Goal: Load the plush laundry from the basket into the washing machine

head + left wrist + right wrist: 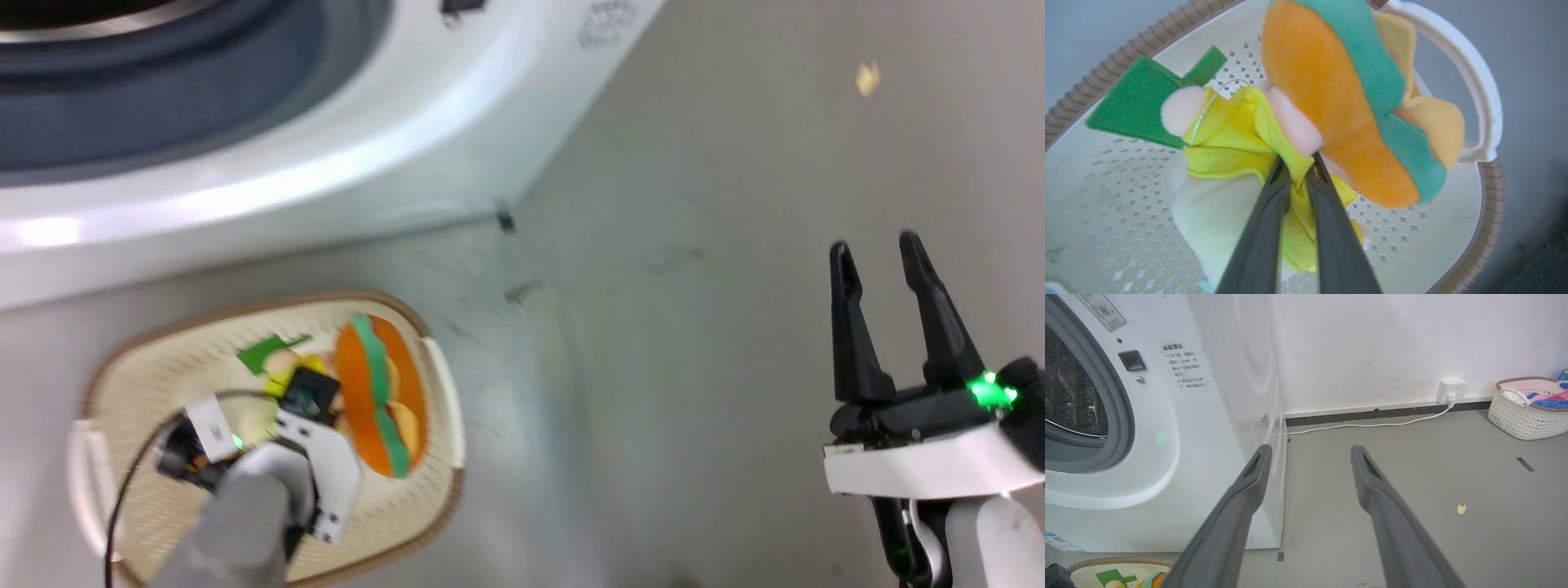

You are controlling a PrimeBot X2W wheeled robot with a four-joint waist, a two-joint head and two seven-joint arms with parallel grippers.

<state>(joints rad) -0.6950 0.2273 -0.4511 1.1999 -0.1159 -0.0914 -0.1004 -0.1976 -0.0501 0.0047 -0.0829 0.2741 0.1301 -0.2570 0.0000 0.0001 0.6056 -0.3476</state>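
- Fingers of the left gripper are almost together, pinching the yellow cloth of the peach-pink figure.
- The orange burger, with its green layer, leans on the figure and touches it.
- Both soft toys are inside the cream basket, which has a brown rim.
- The basket sits on the grey floor, just in front of the white washing machine.
- The machine's grey ring goes around the steel drum.
- The right gripper is well apart from the basket, over the floor. Its fingers are wide apart and hold nothing.
- Far off by the wall stands another basket with clothes in it.
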